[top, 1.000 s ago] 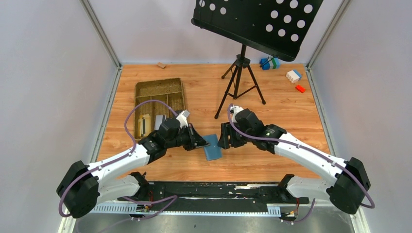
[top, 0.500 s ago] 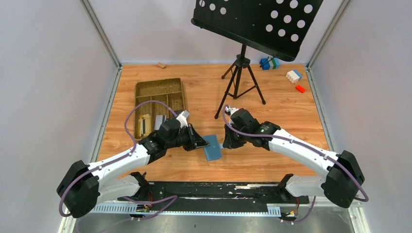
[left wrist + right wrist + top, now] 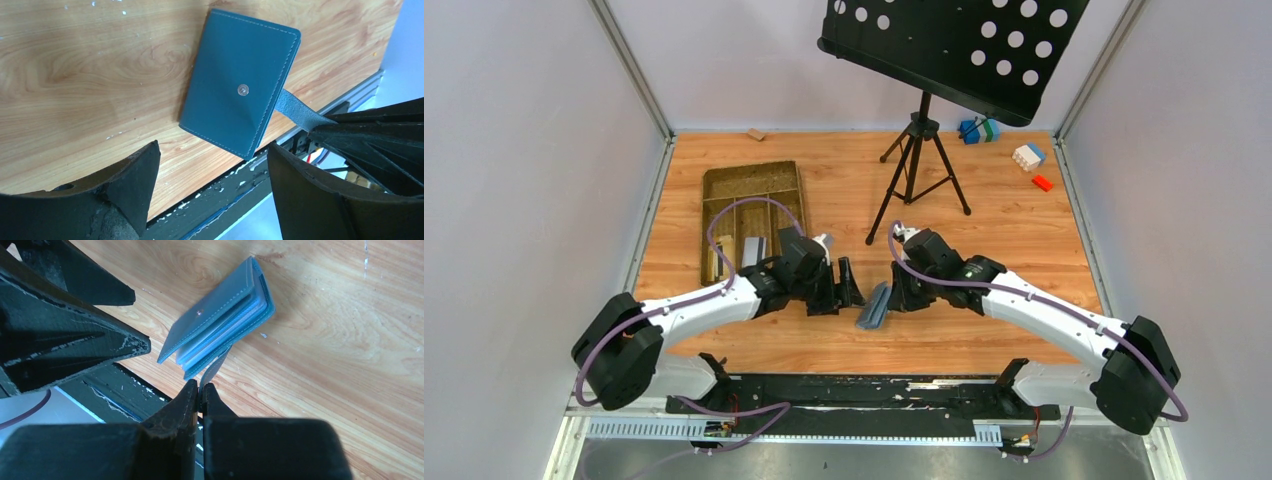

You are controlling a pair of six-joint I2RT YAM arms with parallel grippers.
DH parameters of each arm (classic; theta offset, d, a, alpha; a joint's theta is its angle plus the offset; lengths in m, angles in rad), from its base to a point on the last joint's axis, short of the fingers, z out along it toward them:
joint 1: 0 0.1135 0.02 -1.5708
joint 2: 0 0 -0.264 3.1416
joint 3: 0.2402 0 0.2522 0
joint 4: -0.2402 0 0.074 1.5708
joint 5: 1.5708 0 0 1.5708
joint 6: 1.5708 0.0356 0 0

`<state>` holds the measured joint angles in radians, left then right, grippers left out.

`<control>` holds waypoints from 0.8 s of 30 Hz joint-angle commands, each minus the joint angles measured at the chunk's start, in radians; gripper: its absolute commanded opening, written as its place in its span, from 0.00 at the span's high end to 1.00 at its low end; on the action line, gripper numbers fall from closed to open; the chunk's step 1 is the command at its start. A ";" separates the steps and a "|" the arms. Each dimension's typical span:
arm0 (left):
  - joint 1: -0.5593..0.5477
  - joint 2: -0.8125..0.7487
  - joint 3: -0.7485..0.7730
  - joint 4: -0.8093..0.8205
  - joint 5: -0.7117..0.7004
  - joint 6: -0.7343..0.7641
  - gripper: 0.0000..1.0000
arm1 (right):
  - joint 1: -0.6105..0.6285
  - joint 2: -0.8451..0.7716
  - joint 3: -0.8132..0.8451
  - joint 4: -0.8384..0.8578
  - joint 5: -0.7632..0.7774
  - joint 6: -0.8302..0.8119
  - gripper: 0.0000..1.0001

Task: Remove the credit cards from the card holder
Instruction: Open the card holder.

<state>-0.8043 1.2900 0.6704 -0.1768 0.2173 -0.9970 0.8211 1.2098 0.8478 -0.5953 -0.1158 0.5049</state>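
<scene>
The blue card holder (image 3: pixel 874 306) is tipped up on one edge on the wooden table, between my two grippers. My right gripper (image 3: pixel 200 390) is shut on its thin strap tab (image 3: pixel 216 367), and the holder (image 3: pixel 220 315) hangs slightly ajar from that tab, showing stacked blue layers. The credit cards are hidden inside. My left gripper (image 3: pixel 214 150) is open just left of the holder (image 3: pixel 240 90) and touches nothing; the cover with its small metal snap stud faces it. From above, the left gripper (image 3: pixel 844 285) and right gripper (image 3: pixel 894 293) face each other.
A brown compartmented tray (image 3: pixel 752 215) lies behind the left arm. A music stand's tripod (image 3: pixel 916 170) stands behind the grippers. Toy blocks (image 3: pixel 1029 155) sit at the back right. The black rail (image 3: pixel 874 390) runs along the near edge.
My left gripper let go of the card holder, opened and moved down. My right gripper shut on the tab, and the holder went from being held flat to standing tilted on edge.
</scene>
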 commanded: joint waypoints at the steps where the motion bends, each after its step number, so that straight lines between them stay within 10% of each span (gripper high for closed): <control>1: -0.038 0.043 0.054 -0.032 -0.017 0.058 0.15 | -0.002 -0.023 -0.008 0.015 -0.024 0.031 1.00; 24: -0.064 0.207 0.237 -0.137 0.010 0.218 0.19 | -0.002 -0.049 -0.003 -0.014 -0.019 0.032 1.00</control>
<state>-0.8635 1.4555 0.8589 -0.2481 0.2440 -0.8421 0.8211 1.1866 0.8135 -0.6003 -0.1383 0.5301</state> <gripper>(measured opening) 0.839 0.038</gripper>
